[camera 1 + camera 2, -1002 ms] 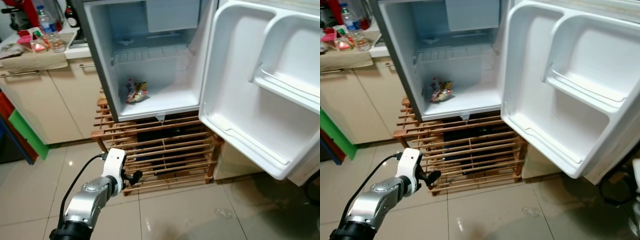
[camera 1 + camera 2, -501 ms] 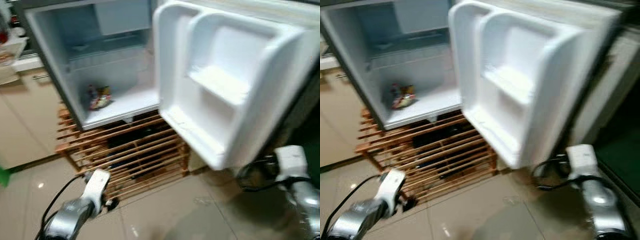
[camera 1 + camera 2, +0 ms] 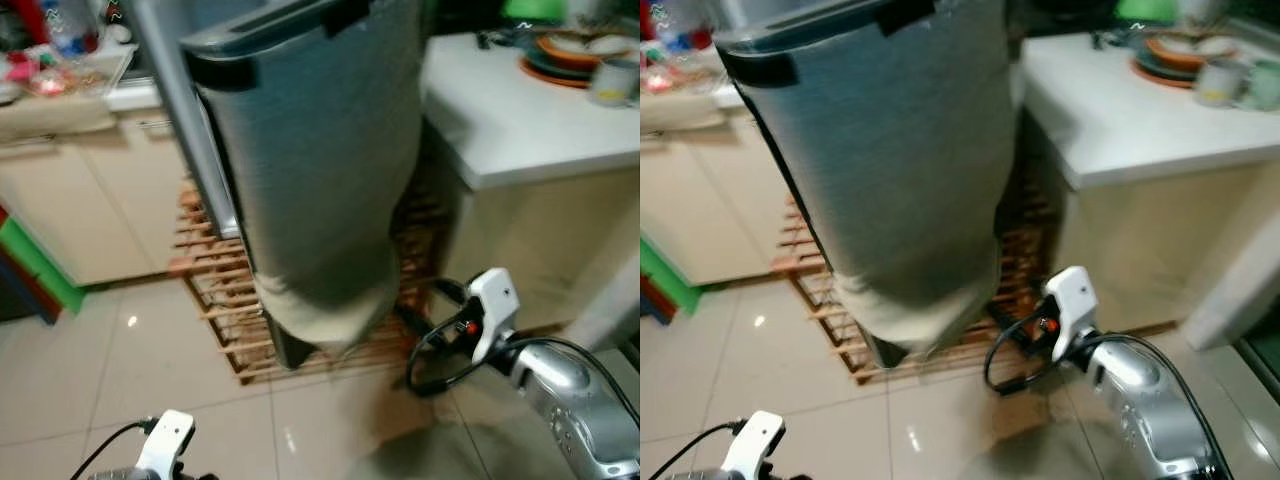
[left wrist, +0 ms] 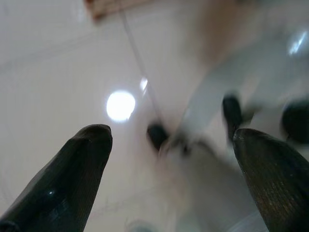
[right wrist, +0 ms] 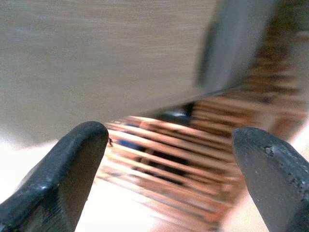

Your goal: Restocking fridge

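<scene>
Fridge door (image 3: 320,170) swings out in front of the fridge, and its grey outer face, smooth with a fine brushed look, is what meets the eye. It stands on a rack (image 3: 215,290) of thin wooden slats. Both head views are blurry, so small things are hard to tell.

The right gripper (image 5: 166,174) hangs low, to the right of the door and near its bottom corner. Its two black fingers are spread wide and hold nothing. The right arm is silver with a white wrist block and a looping black cable (image 3: 440,355). The left gripper (image 4: 169,169) hangs lower, to the left of the door, over shiny pale floor tiles (image 3: 90,370). Its fingers are spread apart too, with nothing in them.

What could go wrong? The door could bump the right arm if it swings on. The cable could snag on the rack's slats (they stick out a bit).

Right of the door stands a white counter (image 3: 500,130) with an orange plate (image 3: 565,55) and a cup (image 3: 610,82).
</scene>
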`<state>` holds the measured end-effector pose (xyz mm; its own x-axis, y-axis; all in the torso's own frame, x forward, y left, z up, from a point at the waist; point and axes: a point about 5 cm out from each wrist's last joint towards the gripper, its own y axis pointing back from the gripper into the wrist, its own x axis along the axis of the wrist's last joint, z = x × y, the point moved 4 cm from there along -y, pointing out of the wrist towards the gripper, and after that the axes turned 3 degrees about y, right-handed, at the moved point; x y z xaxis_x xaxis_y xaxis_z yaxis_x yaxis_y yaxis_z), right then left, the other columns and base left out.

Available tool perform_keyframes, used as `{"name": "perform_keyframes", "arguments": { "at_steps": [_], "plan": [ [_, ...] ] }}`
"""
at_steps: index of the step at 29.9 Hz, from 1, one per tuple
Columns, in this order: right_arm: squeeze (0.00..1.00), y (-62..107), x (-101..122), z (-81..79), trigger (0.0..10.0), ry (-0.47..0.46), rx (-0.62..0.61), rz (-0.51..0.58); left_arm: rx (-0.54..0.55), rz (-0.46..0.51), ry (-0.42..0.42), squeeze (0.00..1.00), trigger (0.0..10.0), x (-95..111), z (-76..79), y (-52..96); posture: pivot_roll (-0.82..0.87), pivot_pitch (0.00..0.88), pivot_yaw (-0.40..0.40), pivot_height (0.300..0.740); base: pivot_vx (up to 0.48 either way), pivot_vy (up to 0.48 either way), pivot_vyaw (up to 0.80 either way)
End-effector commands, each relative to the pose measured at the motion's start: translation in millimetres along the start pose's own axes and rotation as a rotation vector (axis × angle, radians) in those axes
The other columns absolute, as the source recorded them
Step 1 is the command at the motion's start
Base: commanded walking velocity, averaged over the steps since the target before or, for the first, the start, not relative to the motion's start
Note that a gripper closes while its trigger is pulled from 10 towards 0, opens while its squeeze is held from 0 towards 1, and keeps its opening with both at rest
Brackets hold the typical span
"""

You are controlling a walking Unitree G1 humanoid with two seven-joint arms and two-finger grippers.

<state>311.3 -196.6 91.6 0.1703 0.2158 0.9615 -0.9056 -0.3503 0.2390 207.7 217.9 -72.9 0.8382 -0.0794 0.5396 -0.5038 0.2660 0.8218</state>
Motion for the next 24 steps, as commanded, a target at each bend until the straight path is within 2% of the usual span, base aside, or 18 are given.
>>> {"name": "perform_keyframes", "arguments": {
  "at_steps": [1,2,3,4,5,6,7,10,11,13,14,15,18,24],
  "plan": [
    [0.0,-1.5,9,10.9,10.0,-0.002,-0.101,0.024,-0.007,0.157,-0.029,0.0,10.0,41,1.0,6.0,-0.17,0.0,0.069,0.74,0.0,0.0,0.0],
    [0.0,-3.9,12,11.7,10.0,-0.018,-0.13,0.041,-0.006,0.234,-0.037,0.0,10.0,59,3.2,9.1,-0.17,0.0,0.068,0.74,0.0,0.0,0.0],
    [0.0,-3.9,12,11.7,10.0,-0.018,-0.13,0.041,-0.006,0.234,-0.037,0.0,10.0,59,3.2,9.1,-0.17,0.0,0.068,0.74,0.0,0.0,0.0],
    [0.0,-5.8,14,12.1,10.0,-0.029,-0.149,0.053,-0.003,0.285,-0.042,0.0,10.0,71,4.3,11.7,-0.17,0.0,0.068,0.74,0.0,0.0,0.0],
    [0.0,-10.5,17,11.7,10.0,-0.043,-0.175,0.072,0.005,0.371,-0.072,0.0,10.0,92,7.9,16.7,-0.18,0.0,0.07,0.74,0.0,0.0,0.0],
    [0.0,-17.0,21,9.0,10.0,-0.061,-0.201,0.098,0.023,0.493,-0.099,0.0,10.0,121,15.0,27.3,-0.18,0.0,0.073,0.74,0.0,0.0,0.0],
    [0.0,-21.8,24,7.1,10.0,-0.072,-0.219,0.115,0.036,0.573,-0.115,0.0,10.0,140,20.1,36.1,-0.18,0.0,0.073,0.74,0.0,0.0,0.0],
    [0.0,-33.4,37,-8.6,10.0,-0.069,-0.196,0.172,0.037,0.809,-0.093,0.0,10.0,191,38.1,68.6,-0.17,0.0,0.071,0.74,0.0,0.0,0.0],
    [0.0,-33.4,37,-8.6,10.0,-0.069,-0.196,0.172,0.037,0.809,-0.093,0.0,10.0,191,38.1,68.6,-0.17,0.0,0.071,0.74,0.0,0.0,0.0],
    [0.0,-38.2,48,-12.5,10.0,-0.091,-0.22,0.225,0.058,0.969,-0.075,0.0,10.0,221,49.0,95.0,-0.17,0.0,0.069,0.74,0.0,0.0,0.0],
    [0.0,-38.2,48,-12.5,10.0,-0.091,-0.22,0.225,0.058,0.969,-0.075,0.0,10.0,221,49.0,95.0,-0.17,0.0,0.069,0.74,0.0,0.0,0.0],
    [0.0,-40.0,53,-10.8,10.0,-0.133,-0.253,0.249,0.077,1.052,-0.048,0.0,10.0,235,55.1,110.0,-0.16,0.0,0.066,0.74,0.0,0.0,0.0],
    [0.0,-41.1,53,-10.4,10.0,-0.153,-0.27,0.251,0.072,1.089,-0.034,0.0,10.0,240,60.5,117.0,-0.16,0.0,0.062,0.74,0.0,0.0,0.0],
    [0.0,-42.9,49,-13.0,10.0,-0.149,-0.281,0.251,0.081,1.094,-0.028,0.0,10.0,240,63.3,118.4,-0.15,0.0,0.062,0.74,0.0,0.213,0.0]
  ]
}}
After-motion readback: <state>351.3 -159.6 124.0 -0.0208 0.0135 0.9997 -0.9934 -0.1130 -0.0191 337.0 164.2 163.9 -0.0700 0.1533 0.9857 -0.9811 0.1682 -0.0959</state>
